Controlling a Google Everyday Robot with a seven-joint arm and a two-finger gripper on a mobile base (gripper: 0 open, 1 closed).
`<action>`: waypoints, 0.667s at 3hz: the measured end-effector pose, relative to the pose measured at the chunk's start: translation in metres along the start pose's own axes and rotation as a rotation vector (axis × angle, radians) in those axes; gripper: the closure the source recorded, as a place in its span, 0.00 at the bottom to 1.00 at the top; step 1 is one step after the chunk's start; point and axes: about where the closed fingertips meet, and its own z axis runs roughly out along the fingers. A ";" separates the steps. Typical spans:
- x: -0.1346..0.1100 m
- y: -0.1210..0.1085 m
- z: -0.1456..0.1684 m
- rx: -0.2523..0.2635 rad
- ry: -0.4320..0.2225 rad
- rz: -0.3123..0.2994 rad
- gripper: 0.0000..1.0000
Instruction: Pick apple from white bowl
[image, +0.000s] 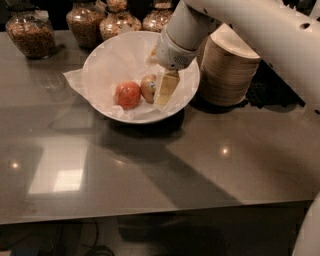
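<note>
The white bowl (105, 60), lined with crinkled white paper, stands on the grey counter at upper centre. Inside it lie the yellowish-tan apple (147, 88) and, to its left, a red-orange round fruit (127, 94). My gripper (162, 90) reaches down into the bowl from the upper right, its pale finger (166, 88) right beside the apple and touching its right side. The white arm hides the far side of the gripper and the bowl's right inner wall.
A tall stack of beige paper bowls (227, 67) stands just right of the white bowl. Several glass jars of nuts and grains (34, 32) line the back edge. The grey counter (150, 165) runs toward me to its front edge.
</note>
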 end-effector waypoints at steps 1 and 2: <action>0.004 -0.010 -0.001 0.040 -0.026 -0.006 0.18; 0.011 -0.023 -0.008 0.093 -0.064 0.000 0.16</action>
